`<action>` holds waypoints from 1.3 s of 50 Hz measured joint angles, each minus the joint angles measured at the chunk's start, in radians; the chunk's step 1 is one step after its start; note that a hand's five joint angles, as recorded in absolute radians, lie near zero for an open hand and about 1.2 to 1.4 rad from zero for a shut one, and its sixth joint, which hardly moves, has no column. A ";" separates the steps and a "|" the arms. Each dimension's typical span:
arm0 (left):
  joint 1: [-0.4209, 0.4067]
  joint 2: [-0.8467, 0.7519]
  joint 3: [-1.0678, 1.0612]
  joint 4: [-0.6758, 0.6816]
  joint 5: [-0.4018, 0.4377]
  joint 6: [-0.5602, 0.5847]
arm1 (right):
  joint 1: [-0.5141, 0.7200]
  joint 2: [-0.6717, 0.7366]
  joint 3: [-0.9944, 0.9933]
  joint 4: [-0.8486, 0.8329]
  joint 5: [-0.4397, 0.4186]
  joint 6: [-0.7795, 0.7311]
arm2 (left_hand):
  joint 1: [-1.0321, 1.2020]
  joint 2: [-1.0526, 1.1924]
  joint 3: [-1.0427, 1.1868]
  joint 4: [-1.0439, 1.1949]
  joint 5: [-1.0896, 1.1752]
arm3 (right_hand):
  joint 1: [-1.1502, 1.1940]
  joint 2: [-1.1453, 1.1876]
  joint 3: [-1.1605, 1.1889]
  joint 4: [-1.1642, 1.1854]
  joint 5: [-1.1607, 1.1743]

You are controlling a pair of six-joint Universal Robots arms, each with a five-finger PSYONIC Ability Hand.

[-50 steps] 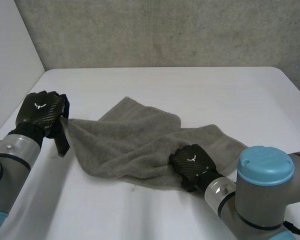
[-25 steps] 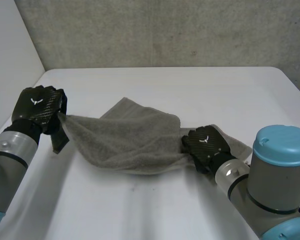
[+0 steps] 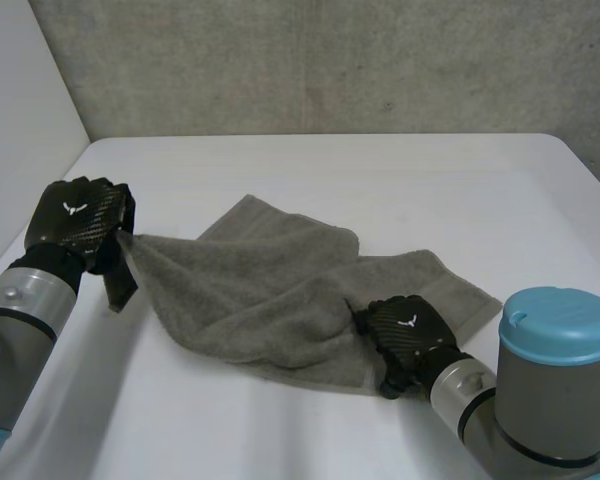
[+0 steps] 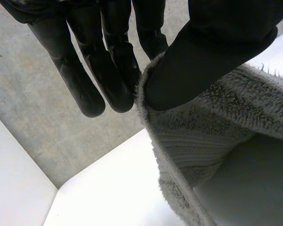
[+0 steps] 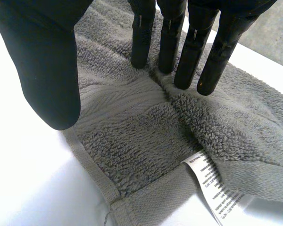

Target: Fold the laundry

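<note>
Table [image 3: 460, 200]: towel [image 3: 260, 290] corner pinched by left hand [image 3: 75, 222] (raised); right hand [image 3: 405, 335] atop.

My left hand [image 3: 78, 215] and right hand [image 3: 405, 335] are black with a carbon-weave sheen, and each bears a small white winged mark on its back. My fingers [image 5: 171, 37] are slim matte rods, set beside a much thicker, rounded thumb [image 5: 47, 70]. Behind each hand sits a silvery wrist ring [image 3: 458, 385], then a smooth grey arm [image 3: 5, 360], and my right arm's joint wears a round light-blue cap [image 3: 560, 325].
</note>
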 measured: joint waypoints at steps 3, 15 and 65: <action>0.000 0.000 0.000 0.000 0.000 0.000 | 0.002 0.014 0.001 -0.018 0.001 -0.005 | 0.000 0.000 0.000 0.000 0.000 | 0.027 0.043 0.032 0.030 0.023; 0.000 -0.002 -0.001 0.000 0.000 0.000 | 0.004 0.050 -0.004 -0.068 0.006 -0.020 | 0.000 0.000 0.000 0.000 0.000 | 0.062 0.085 0.080 0.078 0.066; -0.003 0.319 0.103 -0.382 -0.001 0.098 | -0.251 -0.306 -0.407 0.812 -0.094 -0.486 | 0.000 0.001 0.001 0.000 0.000 | 0.515 0.662 0.649 0.663 0.626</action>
